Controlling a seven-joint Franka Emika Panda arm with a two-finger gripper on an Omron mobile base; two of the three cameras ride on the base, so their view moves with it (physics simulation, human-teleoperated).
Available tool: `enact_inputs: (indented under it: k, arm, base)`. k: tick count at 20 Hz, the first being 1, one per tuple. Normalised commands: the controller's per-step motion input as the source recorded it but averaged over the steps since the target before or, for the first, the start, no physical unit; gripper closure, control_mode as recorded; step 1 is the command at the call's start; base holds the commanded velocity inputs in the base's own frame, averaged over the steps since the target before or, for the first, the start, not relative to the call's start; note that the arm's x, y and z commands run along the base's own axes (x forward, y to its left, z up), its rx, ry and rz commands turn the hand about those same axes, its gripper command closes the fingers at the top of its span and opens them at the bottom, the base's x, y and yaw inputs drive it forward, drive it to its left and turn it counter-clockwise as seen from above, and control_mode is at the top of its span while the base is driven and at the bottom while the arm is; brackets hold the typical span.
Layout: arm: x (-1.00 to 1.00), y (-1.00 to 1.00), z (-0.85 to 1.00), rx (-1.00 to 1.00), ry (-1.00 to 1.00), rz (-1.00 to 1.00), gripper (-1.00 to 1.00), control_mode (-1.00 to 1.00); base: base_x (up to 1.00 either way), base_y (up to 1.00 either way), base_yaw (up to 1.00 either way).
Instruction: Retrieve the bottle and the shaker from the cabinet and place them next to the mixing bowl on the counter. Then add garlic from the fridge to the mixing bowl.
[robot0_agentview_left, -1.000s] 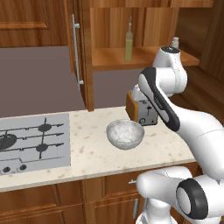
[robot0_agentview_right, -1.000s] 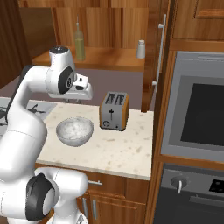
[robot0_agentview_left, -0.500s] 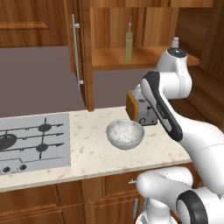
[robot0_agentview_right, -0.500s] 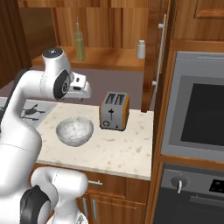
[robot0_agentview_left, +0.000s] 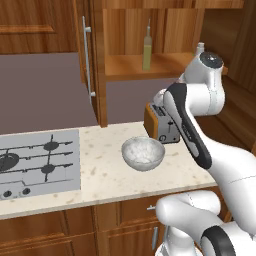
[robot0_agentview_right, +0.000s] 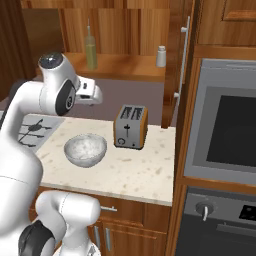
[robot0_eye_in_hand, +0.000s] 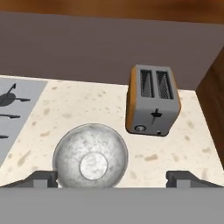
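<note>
Wooden cabinet (robot0_agentview_right: 125, 67) stood open above the beige desk (robot0_agentview_left: 107, 175); on its shelf the bottle (robot0_agentview_right: 90, 49) and shaker (robot0_agentview_right: 161, 56) stood well apart. Below, the mixing bowl (robot0_eye_in_hand: 90, 156) sat free, bare stone around it, a toaster (robot0_eye_in_hand: 152, 100) at its 1 o'clock. End effector (robot0_eye_in_hand: 112, 178) hovered released, empty.

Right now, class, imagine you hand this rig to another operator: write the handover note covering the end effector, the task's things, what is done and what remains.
End effector: open, empty, above the counter, looking down on the bowl.
Bottle and shaker: on the shelf of the open cabinet, untouched.
Bowl: empty, on the counter beside the toaster.
Done: cabinet door open.
Left: move bottle and shaker beside the bowl, then put garlic from the fridge into the bowl.
</note>
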Motion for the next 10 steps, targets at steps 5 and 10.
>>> enact_inputs:
  k: [5, 10]
  arm:
    - [0.0, 0.01, 0.49, -0.01, -0.17, 0.0, -1.0, -1.0]
    - [0.0, 0.07, 0.54, -0.02, -0.15, 0.0, -1.0, -1.0]
  base:
    - [0.0, 0.0, 0.0]
    - [0.0, 0.0, 0.0]
